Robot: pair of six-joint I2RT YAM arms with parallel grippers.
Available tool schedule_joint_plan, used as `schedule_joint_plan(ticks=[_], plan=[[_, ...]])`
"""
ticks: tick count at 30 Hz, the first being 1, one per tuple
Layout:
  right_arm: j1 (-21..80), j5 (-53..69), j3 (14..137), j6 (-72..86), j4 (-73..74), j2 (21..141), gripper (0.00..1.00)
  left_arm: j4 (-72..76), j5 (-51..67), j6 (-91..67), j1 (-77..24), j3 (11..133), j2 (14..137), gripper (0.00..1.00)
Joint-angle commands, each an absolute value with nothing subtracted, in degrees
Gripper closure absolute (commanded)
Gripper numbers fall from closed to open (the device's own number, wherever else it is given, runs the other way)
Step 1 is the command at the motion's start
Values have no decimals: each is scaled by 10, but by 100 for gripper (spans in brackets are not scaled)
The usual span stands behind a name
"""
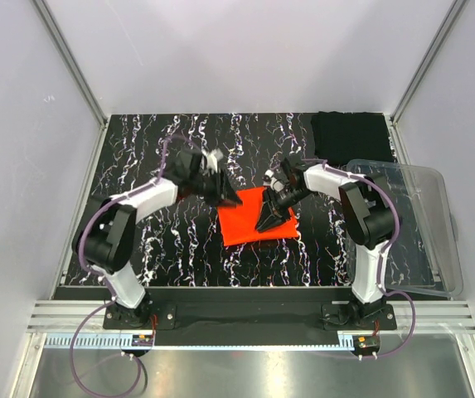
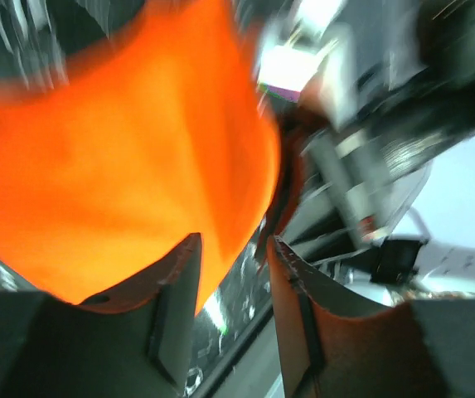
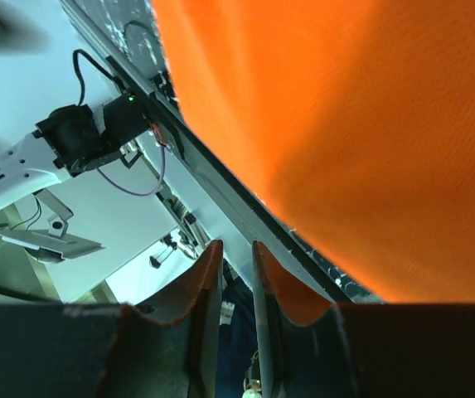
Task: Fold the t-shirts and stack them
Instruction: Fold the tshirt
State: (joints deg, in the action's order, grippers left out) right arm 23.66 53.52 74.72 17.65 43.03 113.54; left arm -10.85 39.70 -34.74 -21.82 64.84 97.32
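Observation:
A folded orange-red t-shirt (image 1: 249, 225) lies on the marbled black table (image 1: 179, 149), mid-table. A folded black t-shirt (image 1: 349, 137) rests at the back right corner. My left gripper (image 1: 227, 197) hovers over the orange shirt's back left corner. In the left wrist view its jaws (image 2: 233, 245) stand open with nothing between them, and the orange cloth (image 2: 121, 149) lies just beyond. My right gripper (image 1: 269, 220) sits over the shirt's right part. In the right wrist view it (image 3: 235, 245) is narrowly open and empty, beside the orange cloth (image 3: 345, 124).
A clear plastic bin (image 1: 424, 240) stands at the right, overhanging the table's edge next to the right arm. White walls close in the table on the left, back and right. A metal rail (image 1: 254, 315) runs along the near edge.

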Motion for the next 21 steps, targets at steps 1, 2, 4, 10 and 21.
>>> schedule_joint_plan(ticks=[1,2,4,10,21], plan=[[236,536,728,193,389,1159,73,-47,404,-388,-227,564,1004,59],[236,522,713,192,383,1161,73,-47,392,-381,-227,547,1011,59],[235,511,693,198,360,1160,73,-57,382,-360,-226,540,1025,60],[229,469,640,210,351,1128,73,-149,347,-283,-224,575,1002,60],[171,489,611,236,354,1034,70,-142,411,-336,-274,627,973,56]])
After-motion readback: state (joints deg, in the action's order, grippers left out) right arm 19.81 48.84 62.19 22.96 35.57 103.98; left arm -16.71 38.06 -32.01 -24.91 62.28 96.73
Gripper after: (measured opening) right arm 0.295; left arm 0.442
